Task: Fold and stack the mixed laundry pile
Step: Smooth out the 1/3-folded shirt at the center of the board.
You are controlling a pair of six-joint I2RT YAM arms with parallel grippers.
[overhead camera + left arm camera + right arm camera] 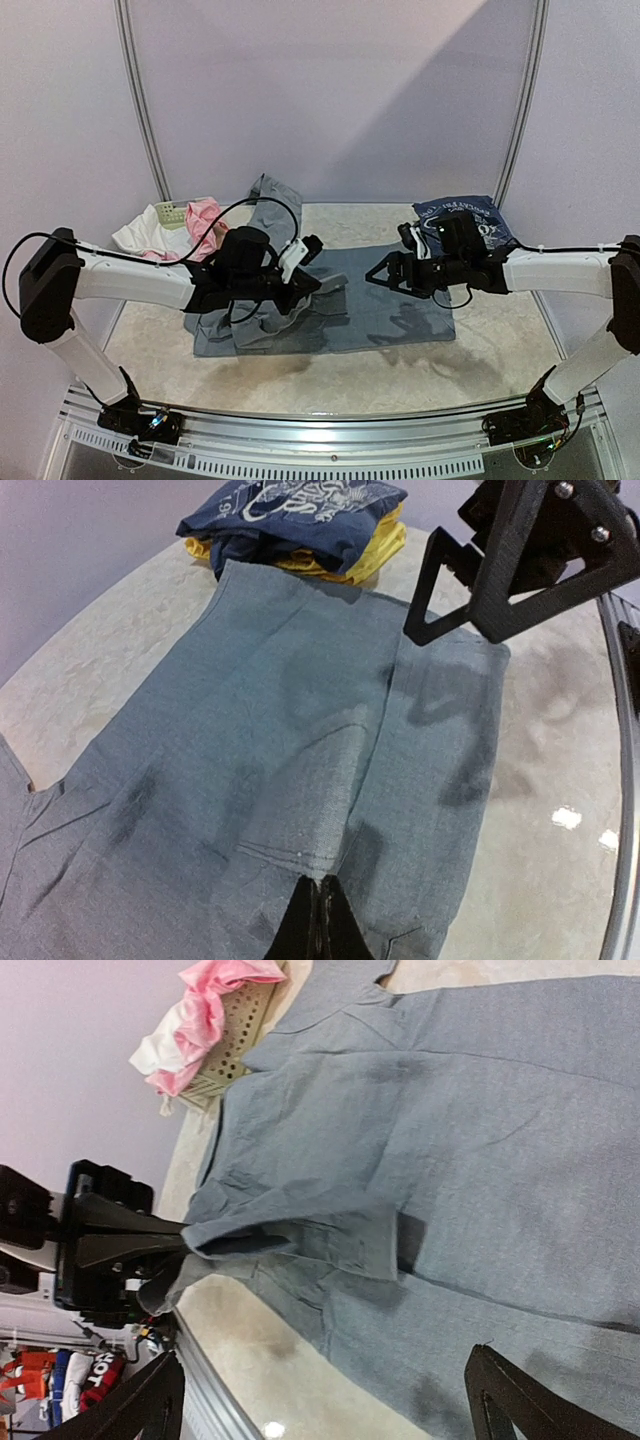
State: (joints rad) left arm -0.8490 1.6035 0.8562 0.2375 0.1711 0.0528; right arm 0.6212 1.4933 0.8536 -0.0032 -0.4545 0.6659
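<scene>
The grey trousers lie spread flat mid-table. My left gripper is shut on a folded-over flap of them; in the left wrist view its jaws pinch the stitched hem of the trousers. My right gripper hovers open well above the cloth, opposite the left one, with nothing in it. In the right wrist view its gripper straddles the trousers, and the lifted flap runs to the left gripper. A folded navy printed tee lies at the back right.
A pale-green lattice basket stands at the back left with pink and white pieces over it. A yellow piece lies under the navy tee. A metal rail runs along the table's near edge.
</scene>
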